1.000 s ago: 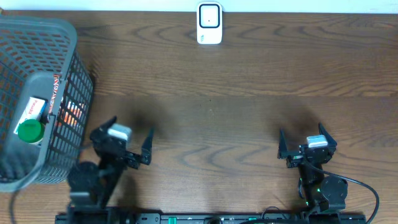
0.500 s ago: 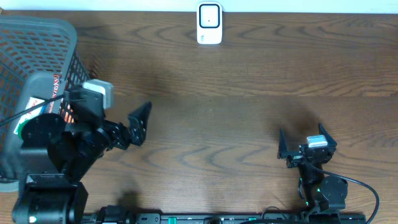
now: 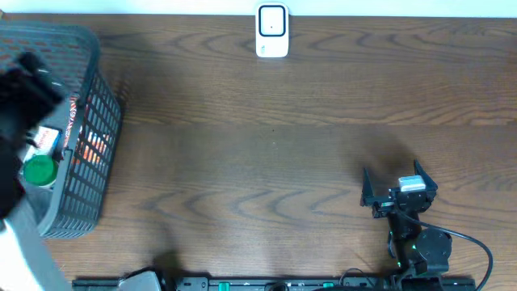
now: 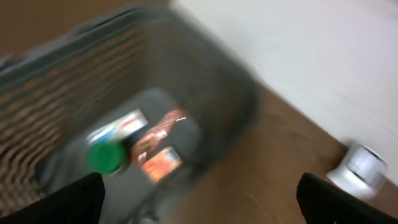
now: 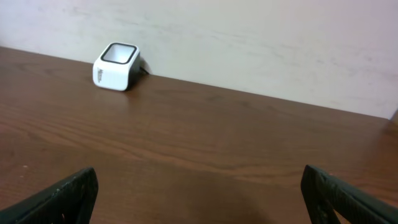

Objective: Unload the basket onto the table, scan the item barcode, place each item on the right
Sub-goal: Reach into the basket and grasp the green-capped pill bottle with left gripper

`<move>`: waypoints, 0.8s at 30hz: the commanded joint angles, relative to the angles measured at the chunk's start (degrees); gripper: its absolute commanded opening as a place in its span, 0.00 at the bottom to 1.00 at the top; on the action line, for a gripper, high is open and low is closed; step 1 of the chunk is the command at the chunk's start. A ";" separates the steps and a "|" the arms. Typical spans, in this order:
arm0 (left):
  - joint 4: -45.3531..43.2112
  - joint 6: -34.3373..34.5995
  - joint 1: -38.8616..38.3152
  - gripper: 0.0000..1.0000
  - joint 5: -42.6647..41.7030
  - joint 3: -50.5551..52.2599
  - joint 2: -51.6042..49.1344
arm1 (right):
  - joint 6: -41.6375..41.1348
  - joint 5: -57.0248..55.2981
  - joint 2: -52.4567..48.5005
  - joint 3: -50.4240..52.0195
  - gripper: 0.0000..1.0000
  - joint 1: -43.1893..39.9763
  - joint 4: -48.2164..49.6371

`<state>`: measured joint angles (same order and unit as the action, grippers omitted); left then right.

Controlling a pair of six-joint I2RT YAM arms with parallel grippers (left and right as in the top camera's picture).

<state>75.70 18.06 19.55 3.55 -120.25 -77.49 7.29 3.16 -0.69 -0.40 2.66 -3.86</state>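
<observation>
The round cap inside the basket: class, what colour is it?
The cap is green; the overhead view shows it best.
</observation>
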 commanded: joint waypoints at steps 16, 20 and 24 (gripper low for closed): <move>1.01 16.76 20.76 0.98 4.68 16.92 -17.20 | -0.81 -0.07 0.31 0.09 0.99 0.61 -0.22; -5.46 16.74 20.79 0.98 4.79 24.72 -17.20 | -0.83 -0.07 0.31 0.09 0.99 0.61 -0.22; -10.73 16.76 20.79 0.98 5.01 30.34 -17.25 | -0.81 -0.07 0.31 0.09 0.99 0.61 -0.22</move>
<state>66.98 34.52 40.03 7.49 -92.95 -94.52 7.29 3.18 -0.69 -0.40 2.66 -3.86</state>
